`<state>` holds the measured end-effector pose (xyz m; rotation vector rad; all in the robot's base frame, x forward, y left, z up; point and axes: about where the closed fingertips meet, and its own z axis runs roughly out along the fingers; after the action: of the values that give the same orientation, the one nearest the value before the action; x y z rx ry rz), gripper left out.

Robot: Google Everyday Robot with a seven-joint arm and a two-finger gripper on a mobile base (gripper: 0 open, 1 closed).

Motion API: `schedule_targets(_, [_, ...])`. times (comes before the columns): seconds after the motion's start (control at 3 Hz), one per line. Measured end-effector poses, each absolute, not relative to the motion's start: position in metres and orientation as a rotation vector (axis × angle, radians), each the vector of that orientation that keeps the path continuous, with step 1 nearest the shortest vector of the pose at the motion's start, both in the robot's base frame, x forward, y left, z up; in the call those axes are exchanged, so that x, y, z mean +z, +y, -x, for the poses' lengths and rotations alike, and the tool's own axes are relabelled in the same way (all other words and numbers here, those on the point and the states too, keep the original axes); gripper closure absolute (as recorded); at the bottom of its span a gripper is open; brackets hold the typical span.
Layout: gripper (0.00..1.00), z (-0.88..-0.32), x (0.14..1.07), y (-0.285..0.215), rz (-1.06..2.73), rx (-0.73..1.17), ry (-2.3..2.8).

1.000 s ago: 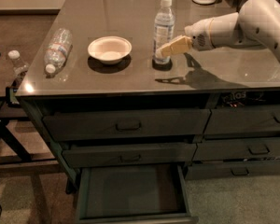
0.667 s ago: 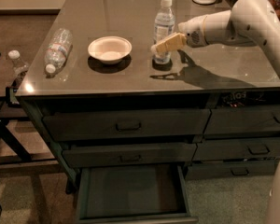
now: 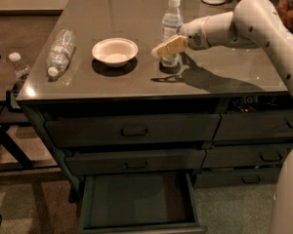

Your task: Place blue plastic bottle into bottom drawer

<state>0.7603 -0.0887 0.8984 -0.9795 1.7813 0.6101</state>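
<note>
Reaching in from the right of the round white paper bowl (image 3: pixel 115 50), my tan gripper (image 3: pixel 167 48) sits at the lower half of the slim clear blue plastic bottle with the white cap (image 3: pixel 172 21). It covers part of the bottle's pale label. My gripper is not pressed together or pinching the bottle, but I cannot tell if it is spread wide. I also cannot tell if it touches the bottle or is just in front of it.

The bottle stands upright on the dark shiny table top (image 3: pixel 234 69), just to the right of the bowl, and the two are apart.

My white arm (image 3: pixel 244 18) lies almost flat above the table, right of the bowl, with the wrist pointing toward the bowl. Farther right it bends and runs down toward the camera. Its dark shadow falls on the table.

On the other side of the bowl, a ridged clear bottle with a red-and-white label (image 3: pixel 60 50) lies on its side near the table's edge.

Far below the bowl, under two shut dark drawer fronts (image 3: pixel 132 129), the wide grey-green bottom drawer (image 3: pixel 136 199) is pulled out. I can see its flat floor.
</note>
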Motion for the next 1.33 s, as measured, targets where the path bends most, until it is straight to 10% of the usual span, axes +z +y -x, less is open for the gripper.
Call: schedule_targets(1.33, [0.87,-0.7604,0.8983,-0.0882,0.980,0.611,1.781])
